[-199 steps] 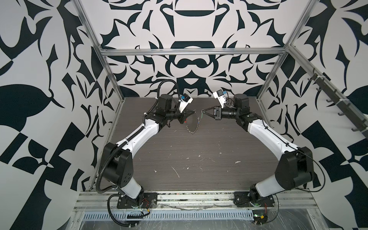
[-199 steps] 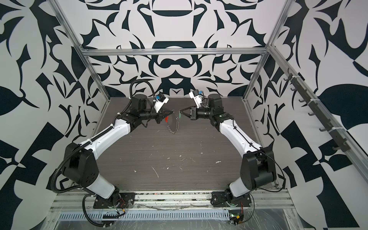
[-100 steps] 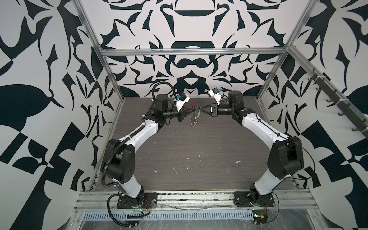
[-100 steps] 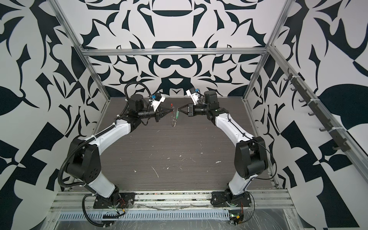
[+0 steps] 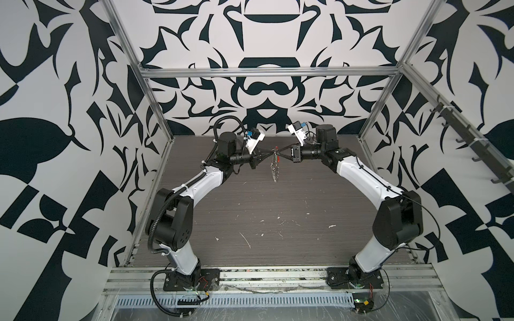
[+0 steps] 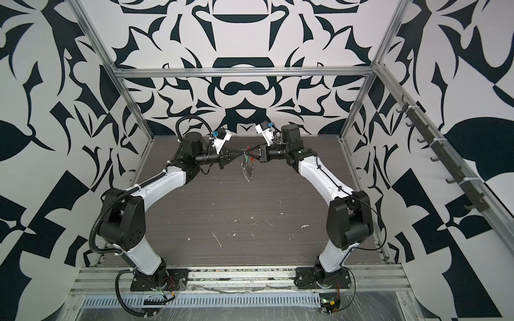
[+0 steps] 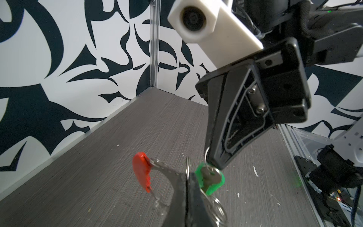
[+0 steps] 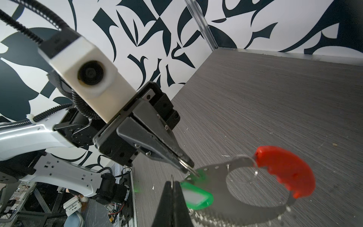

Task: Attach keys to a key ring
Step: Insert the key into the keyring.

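Up over the far part of the bench (image 5: 278, 211), your two pairs of fingers meet tip to tip, and both pairs are closed tight. Your left fingers (image 7: 183, 188) clamp a small silver ring of the key ring (image 7: 167, 174). Its flat metal band curves away from them to the red segment (image 7: 141, 173), on the side away from your right fingers (image 7: 216, 155). Your right fingers pinch the split ring (image 7: 206, 157) of the green tag (image 7: 214, 184). The tag hangs directly under their tips and just beside your left fingertips; you cannot tell whether it touches them.

From the right wrist, your left fingers (image 8: 182, 160) reach in with the ring caught at their very tip. The band of the key ring (image 8: 216, 173) runs on from that tip. The green tag (image 8: 198, 198) lies just beside your right fingers (image 8: 169, 198), in front of the band. The red segment (image 8: 284, 173) sits well beyond both sets of tips. It is not clear whether the split ring has caught on the key ring.

In both top views the left fingers (image 5: 268, 152) and right fingers (image 5: 281, 151) nearly touch. A string of silver rings and chain links (image 5: 274, 173) dangles below them, over the bench (image 6: 250, 203).
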`<state>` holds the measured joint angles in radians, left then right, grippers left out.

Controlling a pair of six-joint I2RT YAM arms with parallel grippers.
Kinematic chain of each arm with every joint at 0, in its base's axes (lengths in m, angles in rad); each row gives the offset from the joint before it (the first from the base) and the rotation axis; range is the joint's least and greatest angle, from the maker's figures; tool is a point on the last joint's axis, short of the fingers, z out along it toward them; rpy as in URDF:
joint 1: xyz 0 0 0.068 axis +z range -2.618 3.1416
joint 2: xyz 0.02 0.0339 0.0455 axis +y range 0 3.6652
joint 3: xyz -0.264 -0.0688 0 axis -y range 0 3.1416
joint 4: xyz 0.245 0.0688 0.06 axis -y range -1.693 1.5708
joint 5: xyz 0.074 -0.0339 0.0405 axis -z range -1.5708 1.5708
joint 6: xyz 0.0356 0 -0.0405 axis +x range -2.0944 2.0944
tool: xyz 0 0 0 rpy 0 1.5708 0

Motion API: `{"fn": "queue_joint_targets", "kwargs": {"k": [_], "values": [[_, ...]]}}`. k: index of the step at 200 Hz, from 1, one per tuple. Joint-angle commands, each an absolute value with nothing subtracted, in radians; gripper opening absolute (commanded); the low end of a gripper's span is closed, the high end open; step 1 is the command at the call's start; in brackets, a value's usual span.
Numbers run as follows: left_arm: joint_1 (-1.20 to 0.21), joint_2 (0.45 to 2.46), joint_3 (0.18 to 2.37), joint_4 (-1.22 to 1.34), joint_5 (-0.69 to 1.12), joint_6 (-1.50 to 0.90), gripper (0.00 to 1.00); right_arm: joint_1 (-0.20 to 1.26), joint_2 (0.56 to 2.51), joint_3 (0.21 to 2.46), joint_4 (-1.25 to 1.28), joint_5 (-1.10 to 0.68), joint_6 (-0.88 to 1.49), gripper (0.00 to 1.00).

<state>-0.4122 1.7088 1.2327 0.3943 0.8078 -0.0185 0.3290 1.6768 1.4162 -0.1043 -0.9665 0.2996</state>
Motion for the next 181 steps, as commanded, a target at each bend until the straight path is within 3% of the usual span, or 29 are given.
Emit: {"fn": "queue_joint_targets", "kwargs": {"k": [1, 181], "values": [[-0.408, 1.686, 1.206, 0.506, 0.816, -0.090, 0.00, 0.344, 1.655, 1.415, -0.059, -0.945, 0.281, 0.00], [-0.409, 1.686, 1.226, 0.461, 0.859, -0.126, 0.00, 0.369, 1.618, 1.463, -0.109, -0.811, 0.196, 0.00]]}}
